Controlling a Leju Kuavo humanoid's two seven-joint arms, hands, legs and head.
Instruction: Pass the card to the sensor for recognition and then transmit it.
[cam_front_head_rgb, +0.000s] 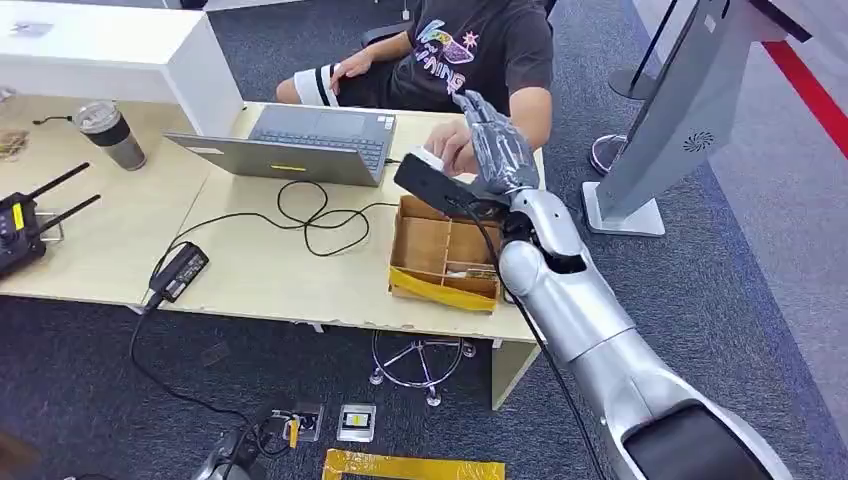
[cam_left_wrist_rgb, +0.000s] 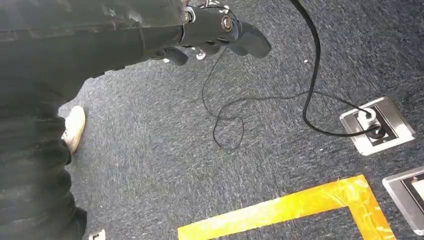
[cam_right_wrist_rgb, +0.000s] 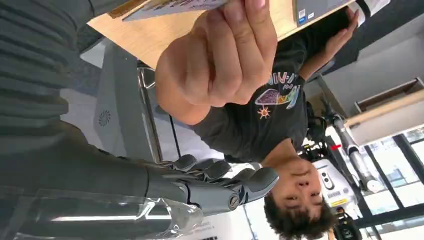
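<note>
A person's hand (cam_front_head_rgb: 455, 150) holds the white card (cam_front_head_rgb: 428, 157) over the far edge of the table, just above a black sensor (cam_front_head_rgb: 432, 181). My right hand (cam_front_head_rgb: 497, 140) is raised beside that hand, its fingers stretched out and holding nothing. In the right wrist view the person's hand (cam_right_wrist_rgb: 220, 55) pinches the card (cam_right_wrist_rgb: 172, 6) in the air, and my right hand (cam_right_wrist_rgb: 220, 185) lies apart from it with spread fingers. My left hand (cam_left_wrist_rgb: 215, 30) hangs over the carpet and holds nothing.
A cardboard box (cam_front_head_rgb: 440, 285) with compartments stands by the sensor on the wooden table (cam_front_head_rgb: 270, 270). A laptop (cam_front_head_rgb: 300, 145), looped cables (cam_front_head_rgb: 320, 215), a power brick (cam_front_head_rgb: 178, 272) and a cup (cam_front_head_rgb: 108, 132) lie to the left. The person sits behind the table. A grey stand (cam_front_head_rgb: 665, 130) rises at right.
</note>
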